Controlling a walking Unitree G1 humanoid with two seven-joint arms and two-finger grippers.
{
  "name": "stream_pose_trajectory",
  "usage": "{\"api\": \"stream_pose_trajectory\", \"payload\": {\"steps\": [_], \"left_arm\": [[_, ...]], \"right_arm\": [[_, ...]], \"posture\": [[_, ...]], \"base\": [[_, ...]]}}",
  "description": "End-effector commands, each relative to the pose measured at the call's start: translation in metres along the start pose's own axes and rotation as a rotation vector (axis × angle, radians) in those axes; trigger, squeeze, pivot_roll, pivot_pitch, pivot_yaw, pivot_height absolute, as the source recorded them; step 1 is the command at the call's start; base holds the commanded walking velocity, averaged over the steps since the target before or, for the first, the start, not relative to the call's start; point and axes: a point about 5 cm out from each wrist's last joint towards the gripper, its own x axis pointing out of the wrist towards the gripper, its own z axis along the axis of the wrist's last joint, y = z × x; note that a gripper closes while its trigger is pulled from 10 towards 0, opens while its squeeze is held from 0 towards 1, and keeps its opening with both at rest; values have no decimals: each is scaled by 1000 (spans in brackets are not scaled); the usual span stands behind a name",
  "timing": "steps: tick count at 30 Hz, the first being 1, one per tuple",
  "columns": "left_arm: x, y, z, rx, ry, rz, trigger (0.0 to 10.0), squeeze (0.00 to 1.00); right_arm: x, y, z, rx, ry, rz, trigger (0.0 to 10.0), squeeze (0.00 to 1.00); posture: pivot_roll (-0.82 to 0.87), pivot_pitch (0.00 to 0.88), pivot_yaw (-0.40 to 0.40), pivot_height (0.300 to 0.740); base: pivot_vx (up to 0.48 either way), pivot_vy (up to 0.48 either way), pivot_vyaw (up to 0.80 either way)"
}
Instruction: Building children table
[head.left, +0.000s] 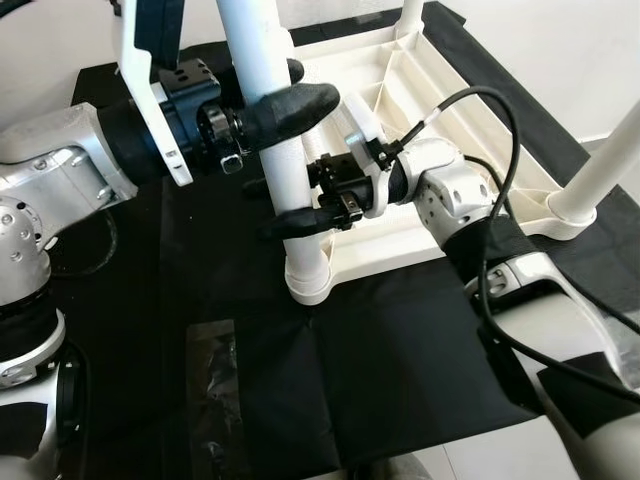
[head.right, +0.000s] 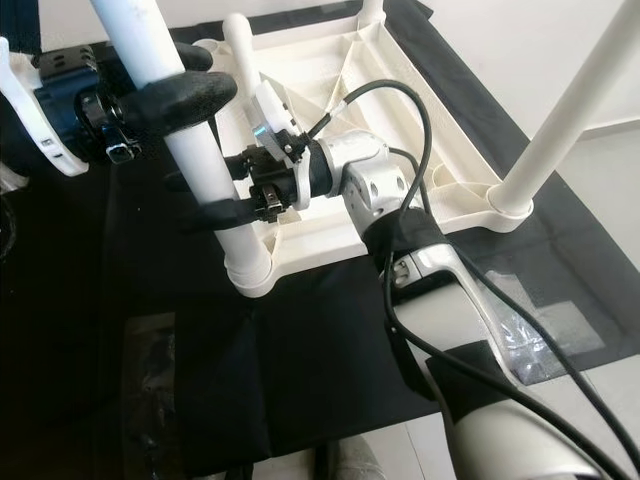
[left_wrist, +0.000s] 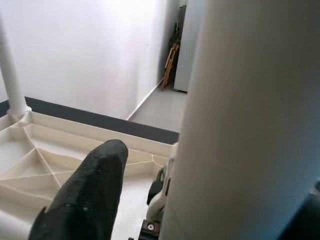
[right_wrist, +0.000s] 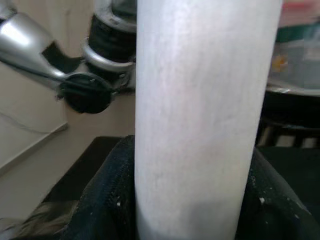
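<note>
The white children's table top lies upside down on a black cloth. A white table leg stands upright in its near-left corner socket. My left gripper is open around this leg high up, one finger in front of it and one behind. Just above the socket, my right gripper is shut on the same leg from the table side. In the left wrist view the leg stands beside one black finger. In the right wrist view the leg sits tight between the two fingers.
Other legs stand in their corner sockets: one at the right, one at the back. The black cloth covers a work table under the table top. Clear plastic bags lie on it at the near left and right.
</note>
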Motion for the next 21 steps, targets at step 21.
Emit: {"api": "stream_pose_trajectory", "payload": {"steps": [21], "left_arm": [[-4, 4, -5, 18, 32, 72, 10000, 0]], "right_arm": [[60, 41, -67, 166, 201, -998, 0, 0]], "posture": [[25, 256, 2, 740]], "base": [[0, 0, 0]]}}
